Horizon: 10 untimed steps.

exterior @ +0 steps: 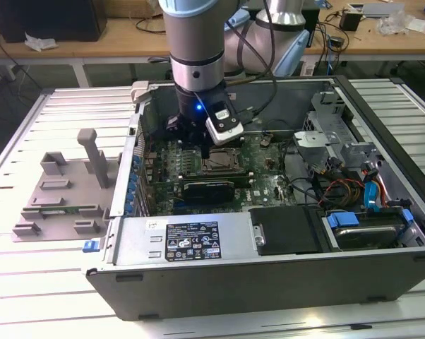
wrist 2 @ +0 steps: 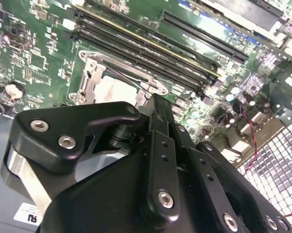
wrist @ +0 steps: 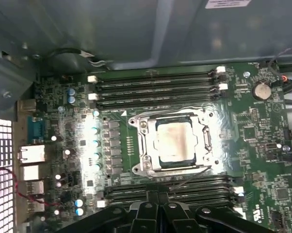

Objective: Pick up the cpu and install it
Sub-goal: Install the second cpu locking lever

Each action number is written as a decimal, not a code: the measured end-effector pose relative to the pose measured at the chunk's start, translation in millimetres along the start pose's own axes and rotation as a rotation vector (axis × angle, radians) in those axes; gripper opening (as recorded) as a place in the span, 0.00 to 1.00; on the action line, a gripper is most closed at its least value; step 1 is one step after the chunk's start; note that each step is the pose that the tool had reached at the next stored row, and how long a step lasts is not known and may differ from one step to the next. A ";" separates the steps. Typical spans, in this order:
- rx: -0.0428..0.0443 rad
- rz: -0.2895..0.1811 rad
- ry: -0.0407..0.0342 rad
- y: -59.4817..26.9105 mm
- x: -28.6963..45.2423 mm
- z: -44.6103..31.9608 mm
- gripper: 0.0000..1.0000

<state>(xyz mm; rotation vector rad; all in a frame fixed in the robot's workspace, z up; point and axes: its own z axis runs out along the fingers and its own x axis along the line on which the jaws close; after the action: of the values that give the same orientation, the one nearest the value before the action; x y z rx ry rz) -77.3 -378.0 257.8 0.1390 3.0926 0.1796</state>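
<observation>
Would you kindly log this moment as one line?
gripper: above board | cpu: in socket | case: open

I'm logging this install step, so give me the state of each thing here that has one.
cpu: lying flat in the socket, silver top up.
socket frame: around the cpu, on the motherboard.
gripper: above the motherboard, beside the socket, holding nothing.
computer case: side open, lying flat.
grey tray: on the table beside the case.

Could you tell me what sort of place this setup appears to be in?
Probably a robotics or electronics lab. An open computer case lies on a slatted metal table beneath the robot arm, and wooden workbenches behind carry cables and small parts.
</observation>
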 end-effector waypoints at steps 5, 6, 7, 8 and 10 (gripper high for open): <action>0.0051 0.001 0.0079 -0.4 -11.8 2.5 0.11; 0.0051 0.002 0.0080 -1.1 -11.6 5.3 0.11; 0.0052 0.001 0.0081 -1.7 -11.6 8.1 0.11; 0.0053 0.001 0.0083 -2.5 -11.0 14.1 0.11; 0.0049 0.001 0.0083 -3.2 -8.4 17.8 0.11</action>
<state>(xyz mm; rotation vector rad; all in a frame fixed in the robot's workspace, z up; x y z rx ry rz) -68.5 -379.9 240.1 0.1409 3.1015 0.1730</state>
